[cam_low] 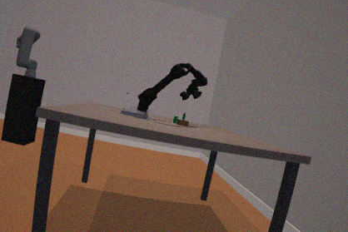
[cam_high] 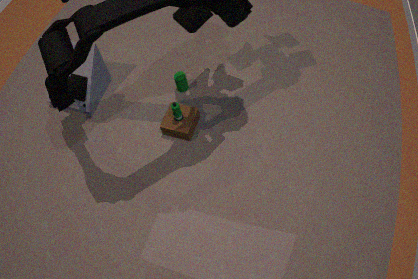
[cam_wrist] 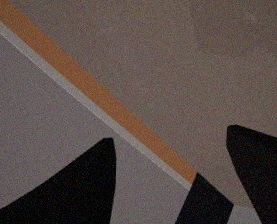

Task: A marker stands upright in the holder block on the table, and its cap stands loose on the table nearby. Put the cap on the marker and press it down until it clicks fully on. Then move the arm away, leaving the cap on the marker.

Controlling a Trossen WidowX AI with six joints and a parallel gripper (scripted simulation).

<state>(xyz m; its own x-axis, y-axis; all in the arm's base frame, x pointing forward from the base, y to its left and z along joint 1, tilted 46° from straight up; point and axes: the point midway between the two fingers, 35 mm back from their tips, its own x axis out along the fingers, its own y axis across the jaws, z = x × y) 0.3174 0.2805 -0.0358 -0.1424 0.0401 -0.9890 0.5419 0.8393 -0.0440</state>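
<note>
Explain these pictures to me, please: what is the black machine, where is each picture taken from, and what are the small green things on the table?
The black machine is a robot arm bolted to the table, with a gripper at its end, a two-fingered clamp. One picture looks down from above, one looks from across the room, and one comes from a camera at the gripper itself, where the two dark shapes at the bottom are its fingers. On the table, a green marker stands upright in a brown holder block. Its green cap stands loose beside it, apart from the block. The gripper hangs high above the table, partly open, holding nothing. The cap is not yet on the marker.
</note>
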